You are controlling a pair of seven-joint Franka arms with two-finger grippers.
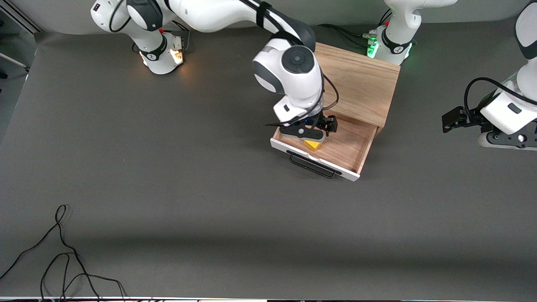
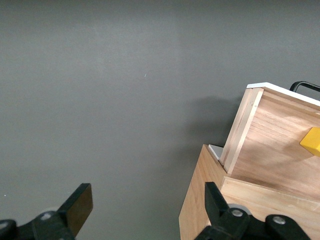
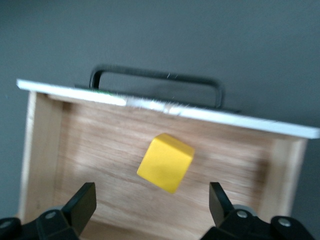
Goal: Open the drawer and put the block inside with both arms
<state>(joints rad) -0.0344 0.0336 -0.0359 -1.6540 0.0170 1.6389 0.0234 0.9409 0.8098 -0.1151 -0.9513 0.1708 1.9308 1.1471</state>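
Grey table (image 1: 168,167); loose black cable (image 1: 63,256) lying on it, near front camera, toward right arm's end.

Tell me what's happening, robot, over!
Right gripper open over the drawer. Block loose in the drawer. Left gripper open, waiting beside the cabinet. Nothing blocking.

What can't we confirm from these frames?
- Whether the block rests flat on the drawer floor: right wrist view is motion-blurred; in the front view the right claw covers part of it.
- Block in left wrist view: cut off by the edge.
- Left claw: only fingertips show, open.
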